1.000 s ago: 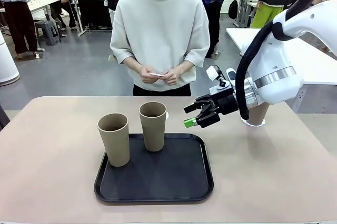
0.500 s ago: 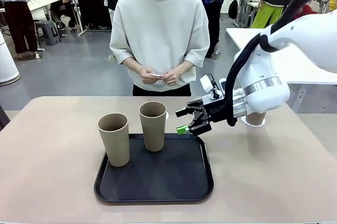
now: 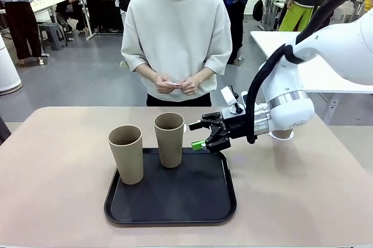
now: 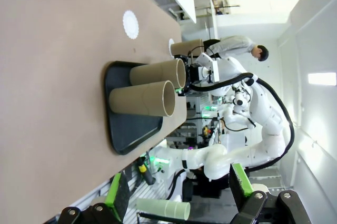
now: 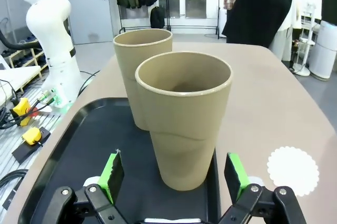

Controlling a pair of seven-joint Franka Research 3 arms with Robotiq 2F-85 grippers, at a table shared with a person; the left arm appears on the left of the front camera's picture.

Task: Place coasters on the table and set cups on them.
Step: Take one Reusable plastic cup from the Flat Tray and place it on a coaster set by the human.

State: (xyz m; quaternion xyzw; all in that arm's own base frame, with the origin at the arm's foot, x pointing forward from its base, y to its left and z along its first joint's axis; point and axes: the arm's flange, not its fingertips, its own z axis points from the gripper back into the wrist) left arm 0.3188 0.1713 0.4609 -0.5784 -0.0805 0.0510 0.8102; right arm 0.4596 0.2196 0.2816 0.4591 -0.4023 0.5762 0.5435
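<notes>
Two tan cups stand on the black tray [image 3: 175, 201]: one at the left [image 3: 126, 153] and one farther back [image 3: 169, 139]. My right gripper [image 3: 194, 135] is open and points at the farther cup [image 5: 184, 119] from its right; its fingers stand just short of the cup without touching it. A third cup [image 4: 187, 47] stands on a coaster [image 4: 171, 45] behind my right arm. Another coaster [image 5: 293, 170] lies bare on the table [image 3: 58, 190] beyond the tray. My left gripper [image 4: 179, 190] is open and holds nothing.
A person stands at the far side, holding a small white thing [image 3: 173, 83] in both hands. The tray sits mid-table. A white table [image 3: 344, 67] stands at the back right.
My right gripper has moved left and slightly down, from beside the tray's far right corner to right next to the farther cup. The cups and the person have stayed put.
</notes>
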